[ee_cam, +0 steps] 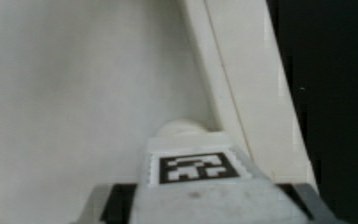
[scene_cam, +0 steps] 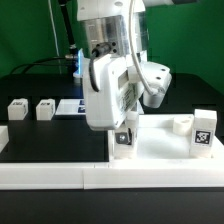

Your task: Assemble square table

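Black table [scene_cam: 30,135] before a green wall: a white robot arm turns a table leg standing on a white square slab.

The square slab [scene_cam: 165,148] lies flat at the table's near side, towards the exterior view's right, smooth and plain white. The gripper [scene_cam: 122,136] pinches a small white leg [ee_cam: 197,165] with a black-white tag, jaws narrow around it, just at the slab's edge. The socket beneath is hidden, so the leg likely needs holding upright while it is turned. A second leg [scene_cam: 203,130] stands on the slab's right side. Two more legs [scene_cam: 17,110] lie close side by side at the left.
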You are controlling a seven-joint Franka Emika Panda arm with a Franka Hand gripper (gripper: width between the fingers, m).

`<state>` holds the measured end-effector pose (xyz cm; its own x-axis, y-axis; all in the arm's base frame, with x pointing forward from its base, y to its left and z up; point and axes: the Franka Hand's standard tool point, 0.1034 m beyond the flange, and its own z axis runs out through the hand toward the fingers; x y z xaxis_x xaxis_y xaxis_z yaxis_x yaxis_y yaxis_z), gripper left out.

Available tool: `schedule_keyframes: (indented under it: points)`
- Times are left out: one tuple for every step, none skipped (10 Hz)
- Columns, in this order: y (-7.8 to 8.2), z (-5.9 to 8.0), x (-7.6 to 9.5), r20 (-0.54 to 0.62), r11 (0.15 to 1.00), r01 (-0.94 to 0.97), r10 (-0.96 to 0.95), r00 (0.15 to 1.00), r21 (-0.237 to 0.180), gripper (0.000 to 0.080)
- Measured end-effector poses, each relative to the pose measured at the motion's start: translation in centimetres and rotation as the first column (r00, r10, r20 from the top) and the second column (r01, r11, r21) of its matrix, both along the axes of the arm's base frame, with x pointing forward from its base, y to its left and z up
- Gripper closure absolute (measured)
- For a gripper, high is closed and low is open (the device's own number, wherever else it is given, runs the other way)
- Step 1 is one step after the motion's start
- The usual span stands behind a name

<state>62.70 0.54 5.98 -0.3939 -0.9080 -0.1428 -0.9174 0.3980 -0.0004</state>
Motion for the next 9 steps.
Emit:
schedule_keyframes:
  points:
    - [0.0, 0.0, 0.0, -0.005, 0.999, 0.034, -0.034, 0.999, 0.002, 0.0508]
    - [0.0, 0.0, -0.1, -0.013, 0.997, 0.080, -0.079, 0.997, 0.002, 0.0504]
    - [0.0, 0.0, -0.1, -0.016, 0.996, 0.084, -0.084, 0.996, -0.005, 0.0504]
    - [0.0, -0.1, -0.2, -0.019, 0.994, 0.106, -0.106, 0.994, -0.003, 0.0472]
    - [0.0, -0.1, -0.2, -0.019, 0.995, 0.099, -0.099, 0.995, -0.003, 0.0337]
    - [0.0, -0.1, -0.2, -0.019, 0.995, 0.099, -0.099, 0.995, -0.003, 0.0337]
    - [0.2, 0.0, -0.2, -0.018, 0.996, 0.095, -0.095, 0.995, -0.003, 0.0195]
    - [1.0, 0.7, -0.1, -0.010, 0.997, 0.077, -0.077, 0.997, 0.002, 0.0164]
    - [1.7, 1.7, -0.2, 0.000, 0.998, 0.059, -0.059, 0.998, 0.010, 0.0164]
